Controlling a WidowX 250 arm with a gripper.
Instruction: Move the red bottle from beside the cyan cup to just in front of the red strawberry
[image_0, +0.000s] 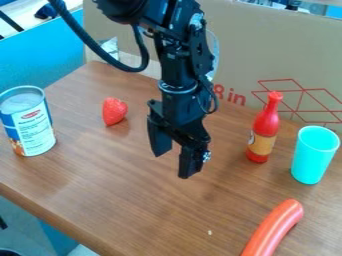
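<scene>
The black gripper (175, 162) hangs over the middle of the wooden table, its two fingers spread apart with nothing between them. To its left on the table is a red strawberry (114, 111). On the right stands a red sauce bottle (264, 129) with a tan label, upright, and beside it an upright turquoise cup (314, 155). An orange-red sausage-shaped item (274, 228) lies near the bottom right, cut off by the view's lower edge. A blue and white can (28, 121) stands upright at the far left.
Behind the wooden table (153, 210) rises a cardboard panel (267, 55) with red markings. A blue panel (40, 52) stands at the upper left. The table's front edge runs diagonally across the lower left, and a black cable loops beside the arm.
</scene>
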